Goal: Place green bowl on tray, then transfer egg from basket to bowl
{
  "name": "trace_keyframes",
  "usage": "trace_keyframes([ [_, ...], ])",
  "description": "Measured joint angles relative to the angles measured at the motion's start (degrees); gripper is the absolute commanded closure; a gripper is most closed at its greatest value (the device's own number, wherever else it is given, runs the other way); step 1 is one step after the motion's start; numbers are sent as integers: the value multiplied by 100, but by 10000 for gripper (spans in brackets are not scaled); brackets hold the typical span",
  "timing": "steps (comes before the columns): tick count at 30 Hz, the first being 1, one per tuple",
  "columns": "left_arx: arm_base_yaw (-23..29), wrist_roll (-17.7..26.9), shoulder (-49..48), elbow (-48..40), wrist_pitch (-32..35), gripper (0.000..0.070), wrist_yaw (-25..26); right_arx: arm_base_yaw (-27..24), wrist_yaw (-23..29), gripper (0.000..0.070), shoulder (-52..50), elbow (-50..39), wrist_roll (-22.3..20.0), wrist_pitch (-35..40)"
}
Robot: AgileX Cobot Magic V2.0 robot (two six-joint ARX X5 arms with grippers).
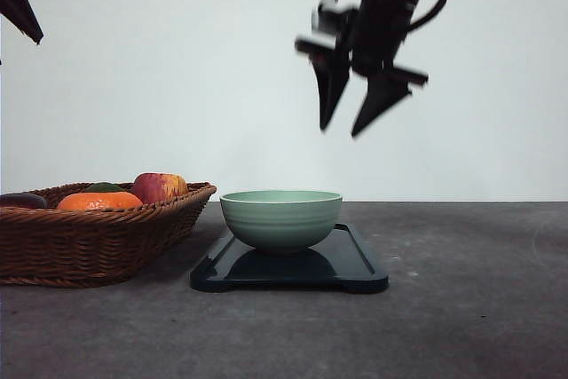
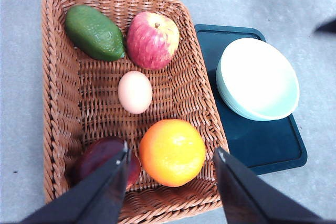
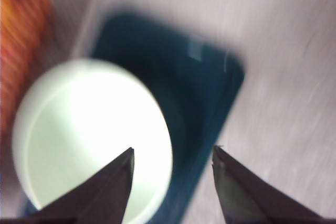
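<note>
Right now, on my feed, the right gripper hung high in the air above the green bowl, fingers spread apart w/ nothing between them; it showed blurred in the front view. Its wrist cam, also blurred, looked down past the open fingertips onto the bowl's pale inside and the tray beyond it.

My left gripper was likewise released, jaws wide, hovering over the basket w/o touching anything. Between and just past its tips sat an orange and a dark reddish fruit, partly hidden behind one finger.

Egg lay near the basket's middle, apart from the rest. An apple and a green avocado-like fruit were at the far end, touching or nearly so.

Bowl stood upright on the tray, near the middle. Tray sat just beside the basket on the grey table.
</note>
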Motion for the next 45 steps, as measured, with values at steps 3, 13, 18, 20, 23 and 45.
trace_keyframes([
  [3, 0, 0, 0, -2, 0, 390, 0, 49, -53, 411, -368, -555, 0, 485],
  [13, 0, 0, 0, 0, -157, 390, 0, 130, -101, 411, -1952, -2959, -202, 1978],
  [18, -9, 0, 0, 0, -357, 390, 0, 130, -101, 411, -2809, -4074, -332, 2305],
  [20, -56, 0, 0, 0, -402, 390, 0, 130, -99, 411, -3096, -4457, -399, 2300],
  [23, -149, 0, 0, 0, -399, 390, 0, 130, -101, 411, -3541, -4996, -475, 2308],
  [45, -538, -14, 1572, 1010, -464, 389, -139, 132, -504, 411, -6439, -6496, -535, 2224],
])
